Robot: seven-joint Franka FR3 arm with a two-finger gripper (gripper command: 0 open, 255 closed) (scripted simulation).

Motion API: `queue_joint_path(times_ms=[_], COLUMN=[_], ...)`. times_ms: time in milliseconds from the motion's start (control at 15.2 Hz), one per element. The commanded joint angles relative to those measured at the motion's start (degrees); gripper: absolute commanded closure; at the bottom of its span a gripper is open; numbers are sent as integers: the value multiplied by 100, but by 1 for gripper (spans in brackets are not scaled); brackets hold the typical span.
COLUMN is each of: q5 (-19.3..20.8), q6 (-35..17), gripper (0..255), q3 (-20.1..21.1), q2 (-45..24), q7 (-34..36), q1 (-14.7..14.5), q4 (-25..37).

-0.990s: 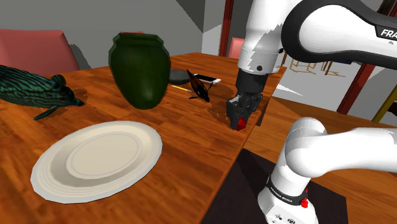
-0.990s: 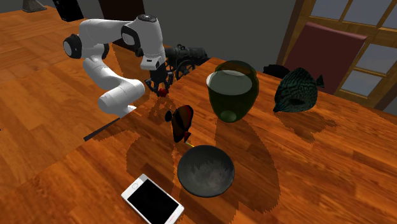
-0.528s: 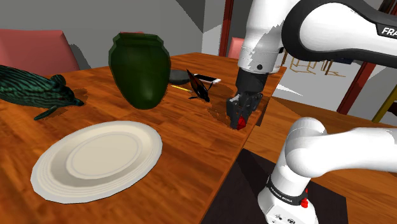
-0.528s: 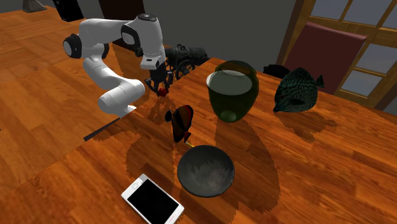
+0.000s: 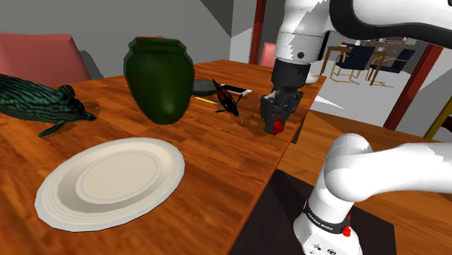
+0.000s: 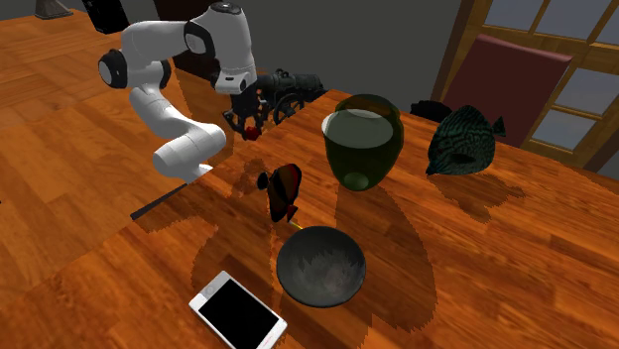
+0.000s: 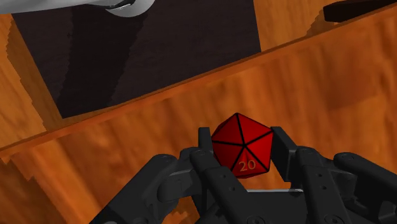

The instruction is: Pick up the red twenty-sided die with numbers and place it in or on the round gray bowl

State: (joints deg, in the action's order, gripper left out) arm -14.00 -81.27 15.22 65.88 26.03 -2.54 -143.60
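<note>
Die (image 7: 242, 147): one, clamped in gripper (image 7: 242, 137); bowl (image 6: 319, 266): one.

The bench (image 5: 210, 156) is warm, grained wood with a soft sheen. The green vase (image 5: 159, 76) looks glossy; the red die (image 7: 242, 149) is smooth, the end effector (image 7: 242, 139) matt black

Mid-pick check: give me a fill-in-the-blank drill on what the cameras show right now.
1. The gripper is ___ on the red die.
2. The die face toward the wrist camera reads ___.
3. The round gray bowl holds ___.
4. The flat black-screened thing lying beside the bowl is a ___.
Missing words: shut; 20; nothing; phone
</note>
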Motion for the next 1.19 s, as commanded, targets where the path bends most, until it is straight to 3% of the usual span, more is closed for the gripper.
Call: queue_joint_path(times_ms=[0, 858, 1122], q5=[31, 198, 457], q6=[114, 808, 372], gripper=[255, 255, 255], q3=[-29, -183, -372], q2=[-70, -639, -1304], q7=[8, 59, -247], q1=[17, 122, 282], q4=[183, 1446, 1641])
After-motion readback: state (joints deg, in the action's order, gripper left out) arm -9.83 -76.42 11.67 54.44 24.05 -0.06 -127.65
